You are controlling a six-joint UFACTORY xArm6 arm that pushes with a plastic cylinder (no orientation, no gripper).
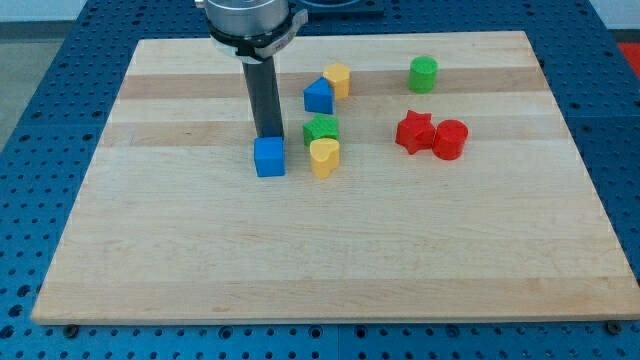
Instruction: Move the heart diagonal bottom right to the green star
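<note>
Arm's upper body (250,20) beyond the view's top; my tip behind blue cube (269,157).

We see our arm end at the view's top as a round silver metal collar with a black ring under it. A straight rod (266,98) hangs from that ring. The rod is dark grey, smooth and plain. My tip (268,136) is its flat lower end, dark like the rest.

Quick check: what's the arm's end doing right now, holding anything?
No hand, only a rod: my tip holds nothing and sits just behind the blue cube, left of the green star.
</note>
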